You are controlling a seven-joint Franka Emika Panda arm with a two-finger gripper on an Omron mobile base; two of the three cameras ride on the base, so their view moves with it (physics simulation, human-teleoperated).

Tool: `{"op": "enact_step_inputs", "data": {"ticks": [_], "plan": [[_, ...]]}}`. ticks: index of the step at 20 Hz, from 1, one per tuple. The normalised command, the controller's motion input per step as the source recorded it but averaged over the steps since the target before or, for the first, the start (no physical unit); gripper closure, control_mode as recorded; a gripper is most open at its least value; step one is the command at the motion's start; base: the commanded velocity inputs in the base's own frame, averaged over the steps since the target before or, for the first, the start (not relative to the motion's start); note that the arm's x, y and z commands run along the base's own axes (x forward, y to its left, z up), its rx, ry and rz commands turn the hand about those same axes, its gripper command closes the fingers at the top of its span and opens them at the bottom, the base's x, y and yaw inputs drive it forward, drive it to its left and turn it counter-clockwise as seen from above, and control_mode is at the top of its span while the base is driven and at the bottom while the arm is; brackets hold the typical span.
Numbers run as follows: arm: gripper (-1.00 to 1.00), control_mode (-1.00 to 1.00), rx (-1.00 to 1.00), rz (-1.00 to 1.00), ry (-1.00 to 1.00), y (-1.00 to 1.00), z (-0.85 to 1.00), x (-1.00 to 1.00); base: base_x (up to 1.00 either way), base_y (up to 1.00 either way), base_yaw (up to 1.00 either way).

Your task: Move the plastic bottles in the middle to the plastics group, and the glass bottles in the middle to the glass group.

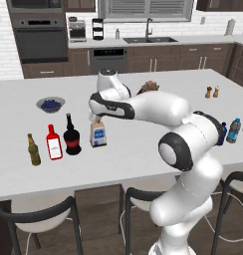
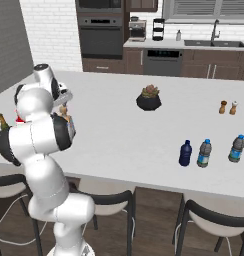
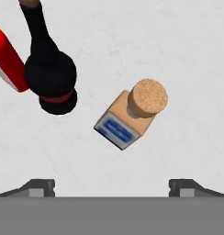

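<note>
My gripper hangs open just above the pale squarish glass bottle with a blue label and tan stopper. In the hand view that bottle stands free on the counter ahead of the gripper, nothing between the fingertips. Left of it stand the squat black bottle, the red bottle and the olive-brown bottle. At the far right, the navy plastic bottle stands next to two blue-capped bottles.
A bowl of blueberries sits behind the glass bottles. A potted plant and salt and pepper shakers stand farther back on the white counter. Stools line its near edge.
</note>
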Motion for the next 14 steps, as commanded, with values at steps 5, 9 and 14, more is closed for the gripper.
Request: {"op": "enact_step_inputs", "data": {"ticks": [5, 9, 14], "plan": [[-1.0, -1.0, 0.01, -0.12, -0.1, -0.43, 0.0, -0.97, 0.0, 0.0, 0.0], [-1.0, -1.0, 0.02, -0.15, -0.14, -0.39, 0.0, -0.97, 0.0, 0.0, 0.0], [-1.0, -1.0, 0.05, -0.16, -0.28, -0.39, 0.14, -0.83, 0.0, 0.0, 0.0]]}}
